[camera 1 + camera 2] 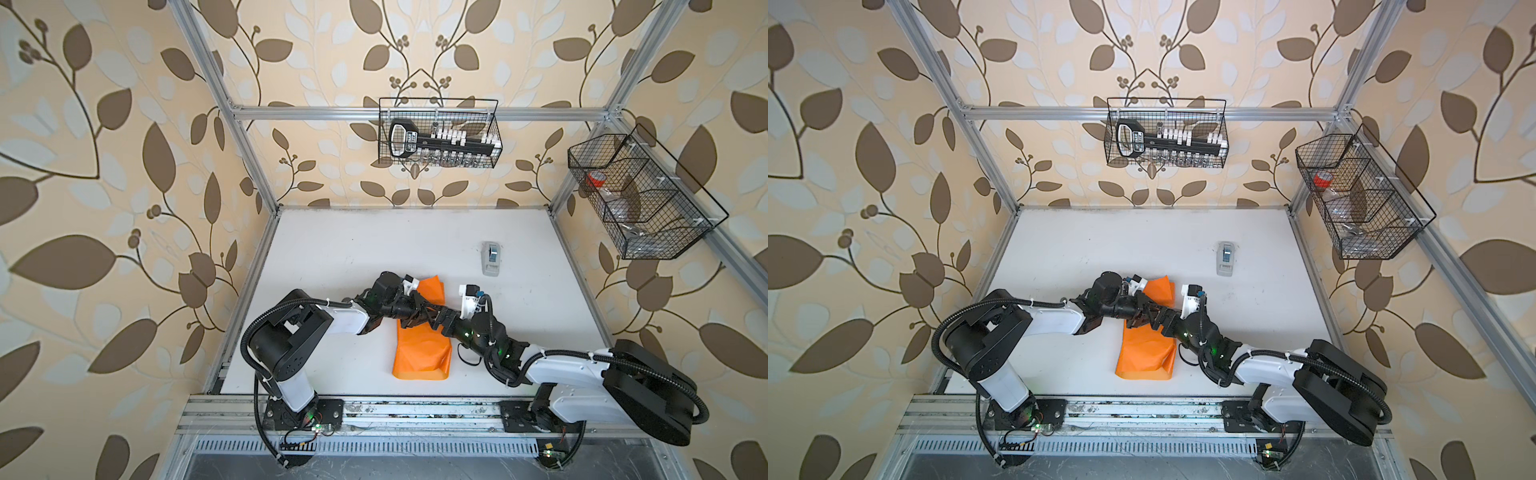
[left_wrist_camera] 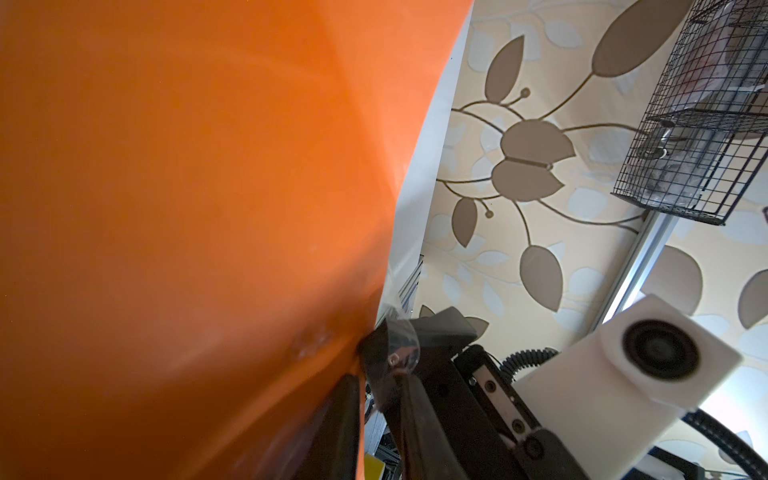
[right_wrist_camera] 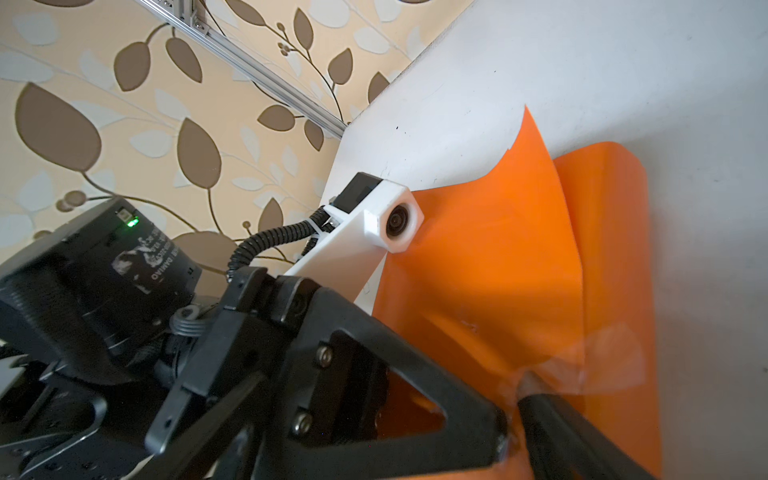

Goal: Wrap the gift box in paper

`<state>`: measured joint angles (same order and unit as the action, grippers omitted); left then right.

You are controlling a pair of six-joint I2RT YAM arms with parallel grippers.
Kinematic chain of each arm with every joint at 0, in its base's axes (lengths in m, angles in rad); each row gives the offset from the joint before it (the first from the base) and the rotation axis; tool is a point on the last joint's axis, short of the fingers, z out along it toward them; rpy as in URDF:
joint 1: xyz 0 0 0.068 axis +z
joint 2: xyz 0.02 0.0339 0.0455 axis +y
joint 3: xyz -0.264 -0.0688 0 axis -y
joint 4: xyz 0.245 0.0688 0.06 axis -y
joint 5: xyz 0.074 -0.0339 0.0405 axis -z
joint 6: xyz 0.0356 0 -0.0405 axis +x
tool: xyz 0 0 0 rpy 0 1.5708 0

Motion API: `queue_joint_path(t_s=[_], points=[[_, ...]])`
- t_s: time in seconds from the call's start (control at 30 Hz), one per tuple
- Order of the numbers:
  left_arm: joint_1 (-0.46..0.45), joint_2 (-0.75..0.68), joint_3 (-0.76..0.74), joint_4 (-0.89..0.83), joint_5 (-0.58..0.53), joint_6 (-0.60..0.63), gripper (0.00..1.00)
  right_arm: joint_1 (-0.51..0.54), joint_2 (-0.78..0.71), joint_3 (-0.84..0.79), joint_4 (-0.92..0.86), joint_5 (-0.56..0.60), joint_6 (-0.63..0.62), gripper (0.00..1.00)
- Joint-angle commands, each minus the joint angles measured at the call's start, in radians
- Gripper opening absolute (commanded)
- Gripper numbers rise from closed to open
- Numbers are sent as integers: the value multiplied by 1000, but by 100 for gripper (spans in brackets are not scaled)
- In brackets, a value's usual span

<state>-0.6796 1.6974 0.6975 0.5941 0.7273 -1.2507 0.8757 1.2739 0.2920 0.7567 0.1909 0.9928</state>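
The orange paper (image 1: 422, 353) (image 1: 1144, 353) lies folded lengthwise in the middle of the white table (image 1: 332, 257). The gift box is hidden. Both grippers meet over the paper's far half. My left gripper (image 1: 424, 311) (image 1: 1150, 311) reaches in from the left. In the left wrist view its jaws (image 2: 374, 382) stand a narrow gap apart, with the paper's (image 2: 187, 208) edge lying along one finger and a bit of clear tape (image 2: 399, 349) at the tips. My right gripper (image 1: 440, 320) (image 1: 1165, 322) is open. Only one of its fingers (image 3: 548, 424) shows against the paper (image 3: 498, 257).
A small grey tape dispenser (image 1: 491, 257) (image 1: 1226, 257) stands on the table behind the right arm. A wire basket (image 1: 440, 133) hangs on the back rail. Another wire basket (image 1: 640, 195) hangs on the right frame. The two arms crowd the table's middle.
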Motion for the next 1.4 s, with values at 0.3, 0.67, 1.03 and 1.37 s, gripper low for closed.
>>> queue_joint_path(t_s=[0.3, 0.67, 1.03, 1.37], points=[[4, 39, -31, -29, 3, -24, 14, 36, 14, -6, 6, 30, -10, 93], [5, 42, -44, -27, 3, -26, 0, 37, -23, -28, -12, 47, -14, 93], [5, 59, -71, -70, -11, -4, 0, -61, -193, -31, -174, 30, -66, 96], [5, 106, -81, -42, -10, -18, 0, -208, -277, -69, -250, -106, -15, 86]])
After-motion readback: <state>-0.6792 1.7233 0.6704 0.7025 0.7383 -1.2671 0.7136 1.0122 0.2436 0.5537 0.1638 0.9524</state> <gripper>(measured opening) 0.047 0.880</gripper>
